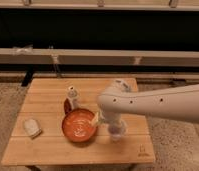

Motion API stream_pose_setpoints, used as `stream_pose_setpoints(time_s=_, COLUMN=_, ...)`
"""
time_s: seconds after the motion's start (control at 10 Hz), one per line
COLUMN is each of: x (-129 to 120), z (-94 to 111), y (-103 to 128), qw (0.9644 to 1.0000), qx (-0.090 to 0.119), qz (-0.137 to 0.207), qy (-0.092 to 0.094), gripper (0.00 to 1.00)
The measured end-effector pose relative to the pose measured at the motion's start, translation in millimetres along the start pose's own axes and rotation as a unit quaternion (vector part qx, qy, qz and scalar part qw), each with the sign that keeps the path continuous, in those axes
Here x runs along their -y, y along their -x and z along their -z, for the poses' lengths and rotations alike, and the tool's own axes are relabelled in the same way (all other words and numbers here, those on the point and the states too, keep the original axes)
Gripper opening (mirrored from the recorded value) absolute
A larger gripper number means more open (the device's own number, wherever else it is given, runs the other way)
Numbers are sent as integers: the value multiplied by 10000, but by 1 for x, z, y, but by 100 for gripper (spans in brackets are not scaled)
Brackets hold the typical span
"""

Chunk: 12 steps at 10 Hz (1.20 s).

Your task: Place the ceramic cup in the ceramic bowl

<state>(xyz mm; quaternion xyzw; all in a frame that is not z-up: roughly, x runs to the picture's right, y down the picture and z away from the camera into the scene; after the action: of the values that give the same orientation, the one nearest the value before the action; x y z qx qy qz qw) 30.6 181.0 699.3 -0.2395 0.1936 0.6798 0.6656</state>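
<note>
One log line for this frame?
phase: reach for cup | gripper: still above cup height, right of bowl | cup: outside bowl | bowl: empty, on table

Glossy orange-red ceramic bowl (79, 126), matt wooden table (48, 90) — smooth white arm (158, 102), jaws by the ceramic cup (117, 133)

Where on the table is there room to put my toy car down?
The table is bare at its back left corner, behind the pale lump and left of the shaker, and along the front edge. The middle is crowded: the ceramic bowl, the ceramic cup and the claw near it.
</note>
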Motion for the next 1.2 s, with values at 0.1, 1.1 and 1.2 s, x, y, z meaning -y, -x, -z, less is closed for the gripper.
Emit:
stream_pose_setpoints(time_s=0.1, x=-2, z=-6, y=-3, qw=10000, qx=-79, qz=11, qy=12, gripper=80)
stream_pose_setpoints(time_s=1.1, x=20, z=-42, y=6, qw=9980, qx=-259, qz=-162, qy=-544, gripper=28)
stream_pose_setpoints(time_s=1.2, x=23, z=-38, y=6, qw=9977, qx=-245, qz=-173, qy=-601, gripper=20)
